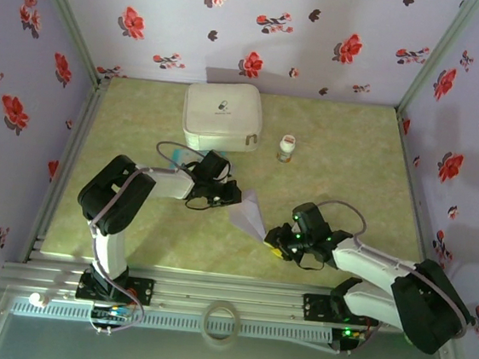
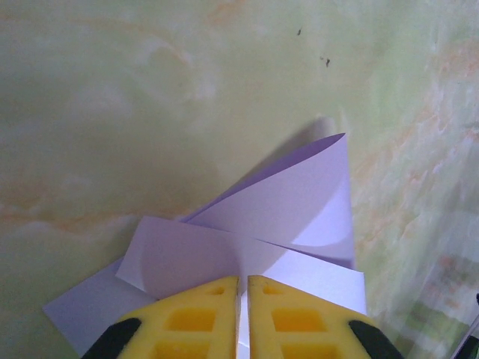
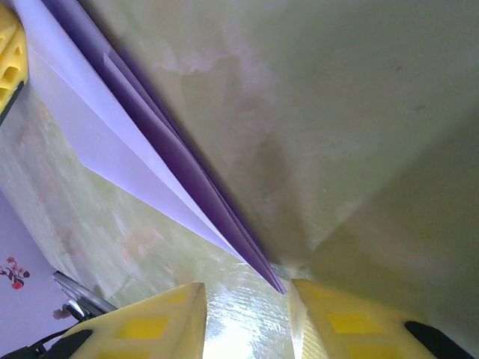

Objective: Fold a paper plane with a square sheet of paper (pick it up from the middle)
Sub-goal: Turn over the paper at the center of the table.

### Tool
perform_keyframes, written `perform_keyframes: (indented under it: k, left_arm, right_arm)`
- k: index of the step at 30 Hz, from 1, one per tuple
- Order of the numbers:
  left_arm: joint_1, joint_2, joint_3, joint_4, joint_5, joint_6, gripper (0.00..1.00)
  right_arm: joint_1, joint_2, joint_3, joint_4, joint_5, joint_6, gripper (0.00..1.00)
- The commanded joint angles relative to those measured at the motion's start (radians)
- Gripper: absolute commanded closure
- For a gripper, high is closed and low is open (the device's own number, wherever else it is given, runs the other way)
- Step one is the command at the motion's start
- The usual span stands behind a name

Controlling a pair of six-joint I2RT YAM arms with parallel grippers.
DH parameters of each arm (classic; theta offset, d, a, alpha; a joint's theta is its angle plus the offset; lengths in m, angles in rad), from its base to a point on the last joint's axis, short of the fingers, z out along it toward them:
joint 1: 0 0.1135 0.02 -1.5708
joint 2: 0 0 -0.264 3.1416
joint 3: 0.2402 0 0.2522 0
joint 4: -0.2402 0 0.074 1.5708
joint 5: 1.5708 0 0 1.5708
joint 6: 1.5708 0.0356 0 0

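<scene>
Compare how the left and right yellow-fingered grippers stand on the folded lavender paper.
The left gripper is shut on the folded lavender paper; the right gripper has its jaws apart, gripping nothing. The left holds the broad end; the right sits at the pointed tip. Both have yellow fingers.

The paper (image 1: 249, 213) lies in the middle of the table (image 1: 351, 174), with the left gripper (image 1: 236, 195) on its left edge and the right gripper (image 1: 271, 234) at its near right tip. Behind them sits a case (image 1: 222, 118), with a bottle (image 1: 286, 148) just to its right.
</scene>
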Motion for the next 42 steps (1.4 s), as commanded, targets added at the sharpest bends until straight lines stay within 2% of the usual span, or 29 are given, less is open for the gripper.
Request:
perform_keyframes:
  k: [1,28,35,42]
  left_arm:
    - [0.006,0.031,0.009,-0.030,-0.004,-0.009,0.88]
    - [0.006,0.022,-0.013,-0.001,0.000,-0.030,0.88]
    - [0.004,0.008,-0.007,-0.011,-0.001,-0.035,0.87]
    - [0.007,0.004,0.003,-0.016,-0.003,-0.038,0.86]
  right_arm:
    - [-0.003,0.027,0.013,0.029,-0.021,-0.016,0.66]
    - [-0.004,0.054,0.024,0.125,0.017,-0.058,0.63]
    - [-0.020,0.070,0.042,0.098,0.025,-0.117,0.70]
    - [-0.028,0.063,0.039,0.108,0.021,-0.136,0.72]
